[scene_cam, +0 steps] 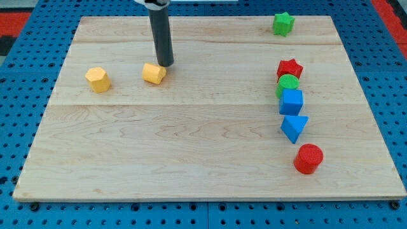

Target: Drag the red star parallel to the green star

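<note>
Nearest us sits the red cylinder (308, 158). The red star (289, 68) touches the green cylinder (287, 83), below the green star (283, 23). Our tip (165, 65), bare and fingerless, touches a yellow block (153, 73); approach from the star's lower side.

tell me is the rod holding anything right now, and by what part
Nothing is held. My tip rests on the board just at the upper right of the nearer yellow block, about touching its edge; the red star sits far to the view's right.
</note>
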Motion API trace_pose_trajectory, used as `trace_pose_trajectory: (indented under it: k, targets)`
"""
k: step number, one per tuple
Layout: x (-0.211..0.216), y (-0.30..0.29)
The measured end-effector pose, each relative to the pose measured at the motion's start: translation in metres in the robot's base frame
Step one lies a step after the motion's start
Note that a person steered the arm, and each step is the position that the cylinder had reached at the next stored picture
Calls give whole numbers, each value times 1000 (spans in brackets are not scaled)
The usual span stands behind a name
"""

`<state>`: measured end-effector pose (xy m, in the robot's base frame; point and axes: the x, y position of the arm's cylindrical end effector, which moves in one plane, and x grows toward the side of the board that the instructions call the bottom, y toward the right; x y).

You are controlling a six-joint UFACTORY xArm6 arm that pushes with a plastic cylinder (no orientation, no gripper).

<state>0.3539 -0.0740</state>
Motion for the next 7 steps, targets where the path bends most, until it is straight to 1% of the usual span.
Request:
trace_pose_trajectory:
  k: [1,2,3,4,5,6,7]
  targets:
    - [17,-49]
    - [20,-70]
    - [22,-5]
    - [31,98]
    - [38,109]
    - [38,103]
    - [28,95]
